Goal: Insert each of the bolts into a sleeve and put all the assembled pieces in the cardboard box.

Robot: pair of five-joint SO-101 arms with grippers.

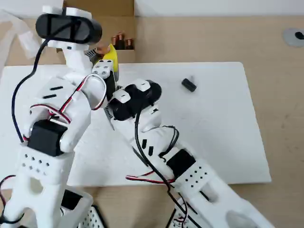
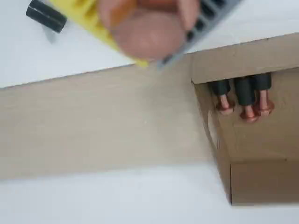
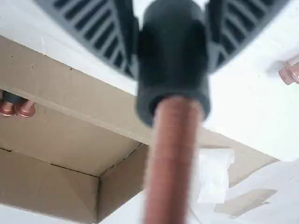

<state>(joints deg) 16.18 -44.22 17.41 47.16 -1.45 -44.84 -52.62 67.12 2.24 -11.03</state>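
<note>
Three assembled pieces (image 2: 243,100) already in cardboard box (image 2: 261,177). Right hand (image 3: 170,46) clamps sleeve (image 3: 172,88), left hand (image 2: 149,23) pinches bolt (image 3: 170,158); keep axes aligned, push straight till head seats, no forcing.

The white left arm (image 1: 52,128) and white right arm (image 1: 190,175) reach forward, their wrists close together. The left gripper (image 2: 145,21) has its jaws closed on a copper bolt (image 2: 149,37). The right gripper (image 3: 172,32) has its jaws clamped around a black cylindrical sleeve (image 3: 172,74).

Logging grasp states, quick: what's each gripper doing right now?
Left gripper: shut on a bolt.
Right gripper: shut on a sleeve.
</note>
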